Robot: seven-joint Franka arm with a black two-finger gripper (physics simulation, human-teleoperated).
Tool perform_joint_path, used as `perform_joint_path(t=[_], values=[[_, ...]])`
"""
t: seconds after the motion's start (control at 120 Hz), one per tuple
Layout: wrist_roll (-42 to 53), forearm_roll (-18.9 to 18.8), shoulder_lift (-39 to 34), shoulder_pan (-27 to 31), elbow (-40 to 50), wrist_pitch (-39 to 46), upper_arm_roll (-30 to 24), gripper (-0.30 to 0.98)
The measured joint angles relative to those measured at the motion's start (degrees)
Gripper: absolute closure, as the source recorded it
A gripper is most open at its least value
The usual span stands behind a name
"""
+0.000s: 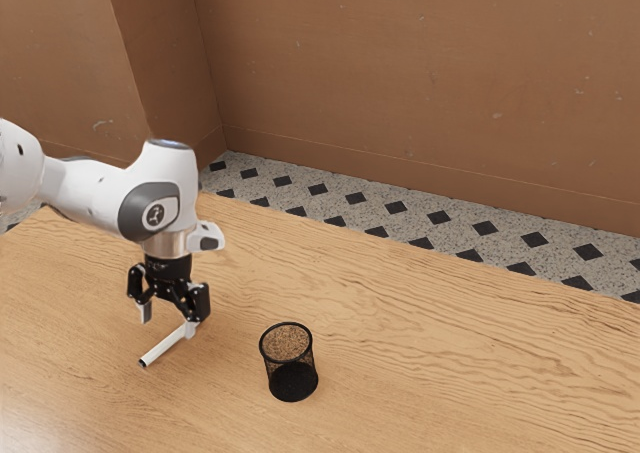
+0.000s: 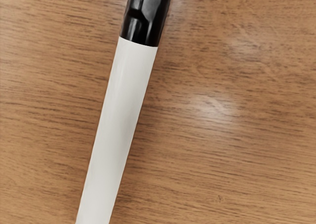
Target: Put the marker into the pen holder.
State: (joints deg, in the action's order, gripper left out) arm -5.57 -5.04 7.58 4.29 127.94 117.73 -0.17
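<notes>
The marker (image 1: 165,347) appears to be lying flat on the table (image 1: 430,373), beneath the hand. Its white barrel and black end (image 2: 146,16) are seen in the wrist view. It is not gripped. The gripper (image 1: 168,325) is positioned low over the marker, with its fingers spread wide. Whether one finger is touching the barrel cannot be told.

The step in hand is judged to be alignment and closing. The following faults should be guarded against:

1. Rolling. The barrel is round; if it is contacted by one finger first, it may be pushed away before it is clamped.
2. Skewed grip. The marker is seen at a slant in the wrist view. If the hand is not squared to the barrel, the marker may be twisted during closing or pinched at one edge only.
3. Table contact. If the hand is lowered too far, the fingertips may be pressed into the table; if too little, the barrel may be missed.
4. Sagging. If the marker is gripped far from its balance point, the heavier end may droop when it is lifted.

The pen holder (image 1: 293,381) is standing upright, apart from the marker, toward the exterior view's right. The marker must be lifted and tilted toward vertical before insertion. If it is carried level or too low, the rim may be struck and the holder tipped.
</notes>
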Motion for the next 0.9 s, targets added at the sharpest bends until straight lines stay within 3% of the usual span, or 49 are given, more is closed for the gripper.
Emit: perform_joint_path(t=[0.6,0.792,0.9], values=[[9.71,1.24,7.86,2.04,-3.57,7.21,-0.01,0.0],[11.45,1.2,7.61,2.01,-3.72,7.07,-0.01,0.35],[12.16,1.15,7.62,1.98,-3.66,6.97,-0.01,0.48]])
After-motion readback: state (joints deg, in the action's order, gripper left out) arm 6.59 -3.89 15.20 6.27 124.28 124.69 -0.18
